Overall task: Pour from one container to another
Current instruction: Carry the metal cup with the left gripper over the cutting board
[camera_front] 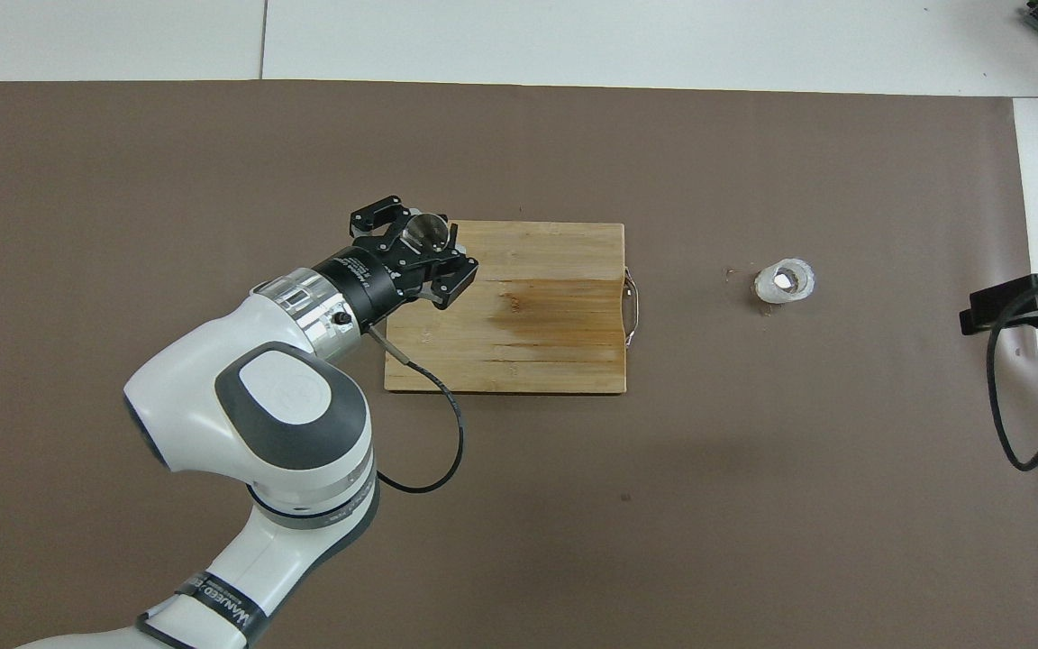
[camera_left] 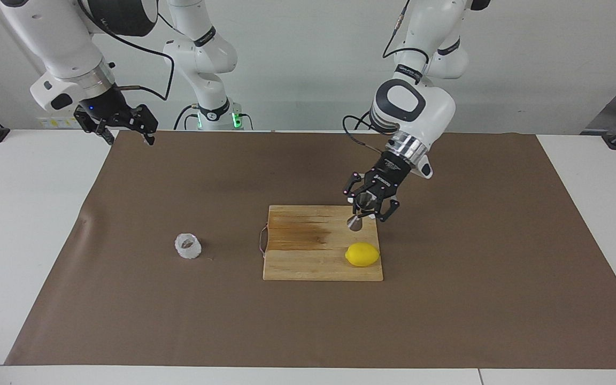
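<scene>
Over the wooden board's corner toward the left arm's end, your left gripper [camera_left: 368,209] was clamped on the small shiny steel hourglass-shaped jigger [camera_left: 357,215], carrying it clear of the surface. You could see the jigger tilted in the facing view, its lower cone pointing down at the board, two smooth metal cones meeting at a thin waist. From overhead its round mirror-bright mouth [camera_front: 423,231] showed between the black linkages, and it covered the lemon from that camera.

Below it lay the rectangular pale wooden cutting board [camera_left: 308,267], grained in strips, with a darker brown stain across its middle and a thin wire handle at the end toward the right arm. One smooth oval yellow lemon [camera_left: 362,254] sat on the board, farther from the robots than the held jigger's spot.

Well apart from the board, toward the right arm's end, you had the small squat translucent-white ridged cup [camera_left: 188,246] standing upright on the brown paper mat [camera_left: 447,321], its wall crinkly, its inside brownish.

Your right gripper [camera_left: 126,130] waited raised over the mat's end on its own side, fingers spread wide and holding nothing.

You had one jigger, one cup, one lemon, one board, two arms.
</scene>
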You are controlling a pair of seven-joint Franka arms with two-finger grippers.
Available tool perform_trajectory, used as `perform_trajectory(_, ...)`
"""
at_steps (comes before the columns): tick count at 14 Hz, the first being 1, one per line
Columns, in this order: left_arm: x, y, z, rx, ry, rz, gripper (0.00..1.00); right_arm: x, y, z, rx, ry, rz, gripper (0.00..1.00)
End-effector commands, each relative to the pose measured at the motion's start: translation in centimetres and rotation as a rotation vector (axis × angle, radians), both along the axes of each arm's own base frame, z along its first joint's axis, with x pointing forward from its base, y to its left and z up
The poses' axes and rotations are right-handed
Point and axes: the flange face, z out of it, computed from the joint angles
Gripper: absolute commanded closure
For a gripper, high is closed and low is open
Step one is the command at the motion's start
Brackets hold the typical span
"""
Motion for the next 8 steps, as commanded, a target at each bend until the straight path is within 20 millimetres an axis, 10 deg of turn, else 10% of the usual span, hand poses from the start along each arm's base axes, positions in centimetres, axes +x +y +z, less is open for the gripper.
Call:
perform_trajectory(1, -0.1, -4.6, -1.2, 0.005, 0.007, 0.0, 1.0, -0.5, -0.1, 0.3, -0.002, 0.002, -0.02, 0.0)
perform_trajectory(8, 0.2, -11.4, -3.1, 0.098, -0.063, -0.032, 1.0, -0.5, -0.1, 0.3, -0.002, 0.002, -0.02, 0.0)
